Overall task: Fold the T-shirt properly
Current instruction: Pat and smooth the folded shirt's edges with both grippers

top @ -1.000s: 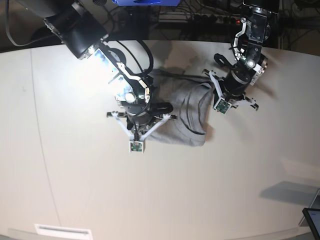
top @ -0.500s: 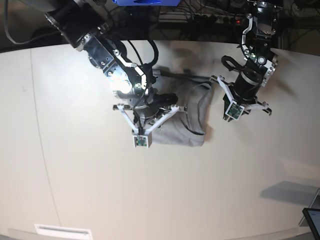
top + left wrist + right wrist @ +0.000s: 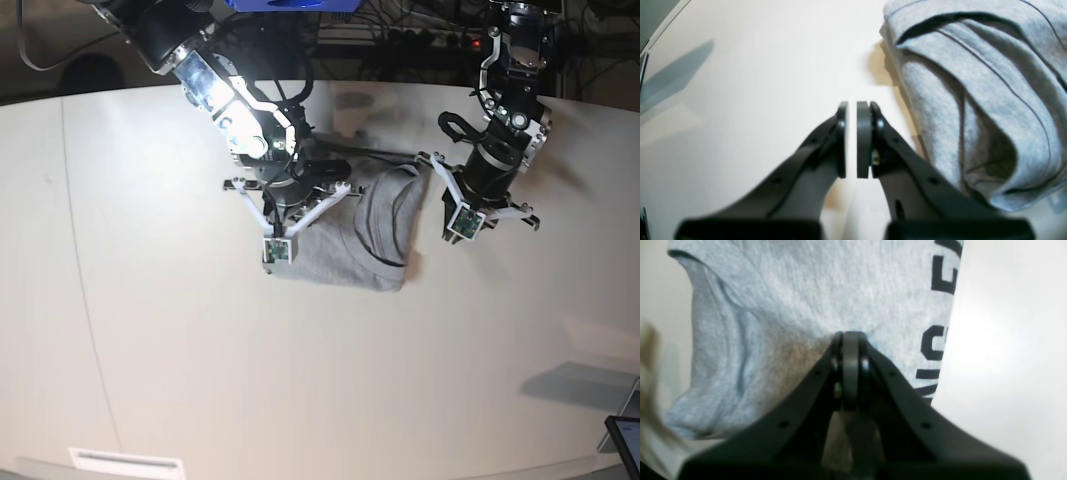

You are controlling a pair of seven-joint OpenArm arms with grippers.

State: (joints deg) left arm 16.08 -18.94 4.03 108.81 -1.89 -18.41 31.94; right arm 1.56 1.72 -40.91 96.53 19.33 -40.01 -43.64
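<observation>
White table point(image 3: 200, 380) holds the T-shirt point(image 3: 370, 235), folded small at centre (black lettering along one edge). Right gripper point(image 3: 850, 340) is closed, tips over the fabric. Left gripper point(image 3: 851, 138), nearly closed and empty, hovers just beside it.

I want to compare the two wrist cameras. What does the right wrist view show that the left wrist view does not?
Only the right wrist view shows the black block lettering along one edge of the T-shirt, with the right hand shut over the cloth. Only the left wrist view shows the left hand over the bare table beside the shirt, nearly shut and holding nothing, plus the layered folds. Both show grey fabric on the white table.
</observation>
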